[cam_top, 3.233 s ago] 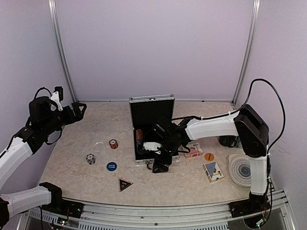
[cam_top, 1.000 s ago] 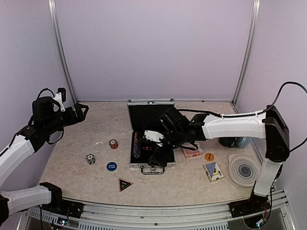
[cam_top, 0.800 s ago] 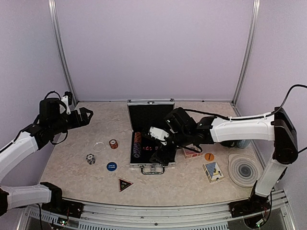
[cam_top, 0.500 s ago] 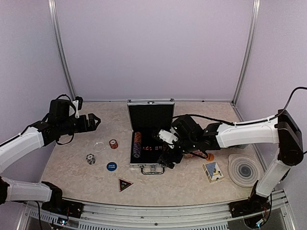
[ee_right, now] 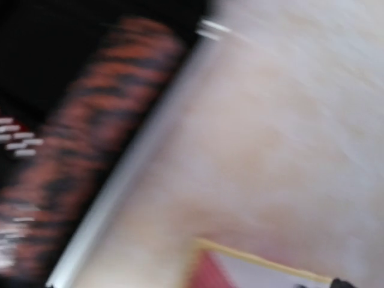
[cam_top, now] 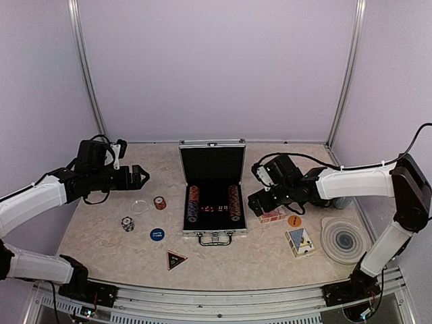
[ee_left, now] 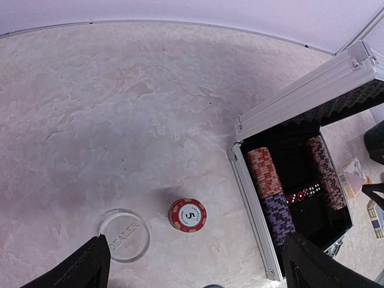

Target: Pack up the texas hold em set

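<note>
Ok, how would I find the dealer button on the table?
Start at the open silver case in the middle of the table. Look left of it, just past the red chip. The dealer button is the flat round disc there: unlike the red chip, it is see-through with the word DEALER on it.

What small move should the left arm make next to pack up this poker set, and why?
Probably lower the left tool straight down around the red chip. The tool is open and hovers above it. In the wrist view the chip lies loose just ahead, between the fingers, outside the open case where the other chips sit.
</note>
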Controlling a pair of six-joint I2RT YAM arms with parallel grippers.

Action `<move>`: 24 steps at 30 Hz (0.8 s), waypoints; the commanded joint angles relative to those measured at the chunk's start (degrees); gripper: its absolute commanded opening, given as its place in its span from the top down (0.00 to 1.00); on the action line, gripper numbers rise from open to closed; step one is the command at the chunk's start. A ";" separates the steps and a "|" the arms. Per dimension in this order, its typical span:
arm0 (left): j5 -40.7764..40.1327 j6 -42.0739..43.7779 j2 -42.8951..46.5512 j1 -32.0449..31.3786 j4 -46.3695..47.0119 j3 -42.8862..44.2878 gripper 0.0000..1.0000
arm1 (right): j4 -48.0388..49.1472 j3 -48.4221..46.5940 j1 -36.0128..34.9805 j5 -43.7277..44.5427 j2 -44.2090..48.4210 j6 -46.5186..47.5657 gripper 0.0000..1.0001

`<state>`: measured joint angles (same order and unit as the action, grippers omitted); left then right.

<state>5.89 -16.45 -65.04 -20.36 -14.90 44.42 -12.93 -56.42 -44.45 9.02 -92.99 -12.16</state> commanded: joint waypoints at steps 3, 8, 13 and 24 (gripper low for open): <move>1.63 0.23 0.41 -0.21 0.53 1.26 0.01 | -0.71 1.93 3.29 3.73 -0.81 -5.22 0.01; 2.89 0.10 -0.09 -0.21 0.56 1.50 0.01 | -1.23 2.47 5.23 3.60 -3.13 -6.49 0.01; 3.39 0.01 0.50 -0.23 0.80 1.37 0.01 | -1.00 1.99 6.39 2.70 -5.99 -7.24 0.01; 3.43 0.01 1.83 -0.16 0.77 1.17 0.01 | -2.47 -0.22 6.48 2.19 -9.95 -10.63 0.01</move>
<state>8.67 -16.47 -64.29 -20.36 -14.92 44.42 -13.34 -56.55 -38.44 11.27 -100.66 -20.75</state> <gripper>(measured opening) 0.989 0.992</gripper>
